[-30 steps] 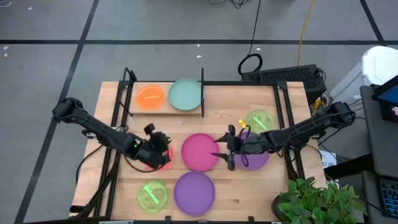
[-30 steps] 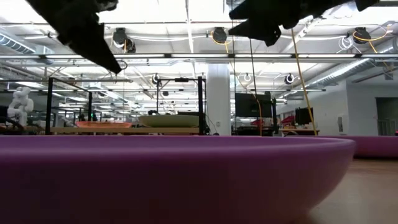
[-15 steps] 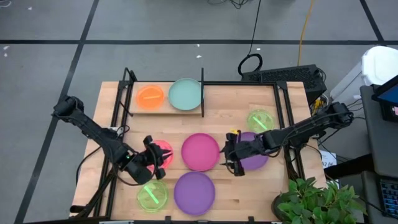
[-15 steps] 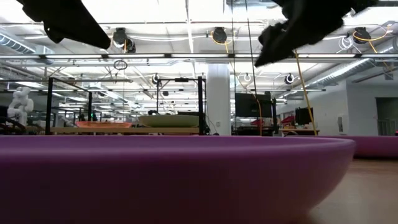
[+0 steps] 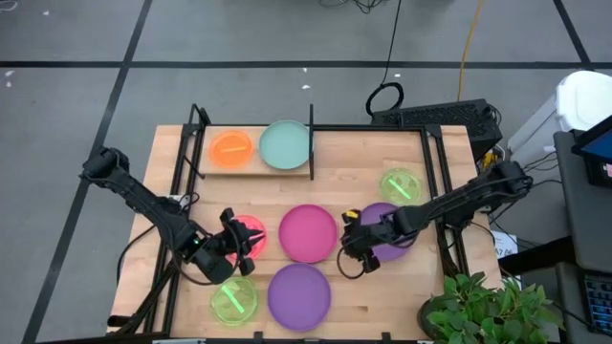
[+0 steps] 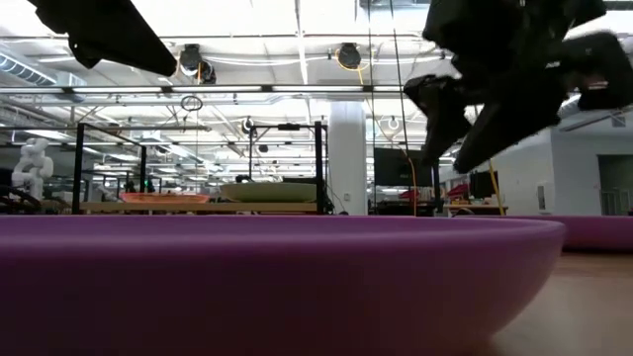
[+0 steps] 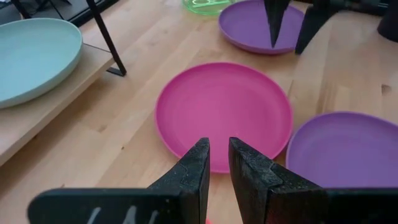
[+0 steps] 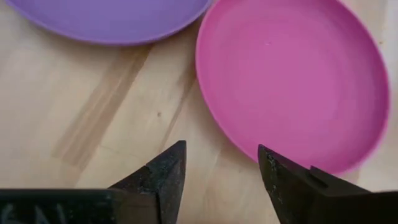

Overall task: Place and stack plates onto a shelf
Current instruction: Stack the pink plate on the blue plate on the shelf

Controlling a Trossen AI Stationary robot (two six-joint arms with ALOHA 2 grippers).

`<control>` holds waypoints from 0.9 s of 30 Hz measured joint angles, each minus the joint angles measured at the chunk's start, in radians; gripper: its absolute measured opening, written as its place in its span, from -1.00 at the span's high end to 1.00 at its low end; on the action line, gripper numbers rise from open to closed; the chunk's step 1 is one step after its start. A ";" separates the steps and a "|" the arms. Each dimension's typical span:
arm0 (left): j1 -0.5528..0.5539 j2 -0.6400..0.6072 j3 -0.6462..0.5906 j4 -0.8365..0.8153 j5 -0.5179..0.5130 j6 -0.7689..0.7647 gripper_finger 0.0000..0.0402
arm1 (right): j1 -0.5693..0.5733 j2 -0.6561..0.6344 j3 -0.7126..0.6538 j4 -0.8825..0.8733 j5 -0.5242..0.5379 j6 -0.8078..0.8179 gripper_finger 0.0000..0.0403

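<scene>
Plates lie scattered over the wooden tabletop (image 5: 163,182), and two already sit on the shelf (image 5: 253,170) at about eleven o'clock: an orange plate (image 5: 230,149) beside a pale teal plate (image 5: 285,145), touching or nearly so. At the middle of the tabletop lies the magenta plate (image 5: 308,232). One purple plate (image 5: 299,295) rests at six o'clock from it, and another purple plate (image 5: 394,241) at three o'clock, partly under the right arm. A neon-green plate (image 5: 401,184) sits near the two o'clock corner, a second green plate (image 5: 234,300) at seven o'clock, and a red plate (image 5: 251,232) at nine o'clock, partly hidden by the left arm.

The left gripper (image 5: 232,250) hangs over the red plate, its fingers (image 7: 189,171) close together with only a narrow slit between them. The right gripper (image 5: 350,250) is just off the magenta plate's four o'clock edge, fingers (image 8: 165,171) apart over bare wood.

A black frame (image 5: 435,162) runs along the tabletop's edges. Beyond it are grey floor, a keyboard (image 5: 445,117) and coiled cable (image 5: 384,98) at one o'clock, and a leafy plant (image 5: 483,311) at five o'clock. From table height the room shows ceiling lights, pipes and a white pillar (image 6: 347,158).
</scene>
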 joint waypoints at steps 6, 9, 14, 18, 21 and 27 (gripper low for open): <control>0.000 0.000 0.000 -0.001 0.000 -0.046 0.67 | 0.000 0.085 0.000 0.097 0.003 -0.094 0.16; 0.000 0.000 0.000 -0.002 0.000 -0.058 0.67 | 0.000 0.120 0.000 0.142 0.004 -0.154 0.18; 0.000 0.000 0.000 -0.003 0.000 -0.057 0.67 | -0.020 0.180 0.000 0.155 0.007 -0.241 0.28; 0.000 0.000 0.000 -0.003 0.000 -0.064 0.67 | -0.036 0.209 0.000 0.187 0.021 -0.283 0.43; 0.000 0.000 0.000 -0.002 0.000 -0.064 0.67 | -0.042 0.220 0.000 0.202 0.036 -0.351 0.57; 0.000 0.000 0.000 -0.001 0.000 -0.047 0.67 | -0.061 0.229 0.000 0.191 0.035 -0.395 0.88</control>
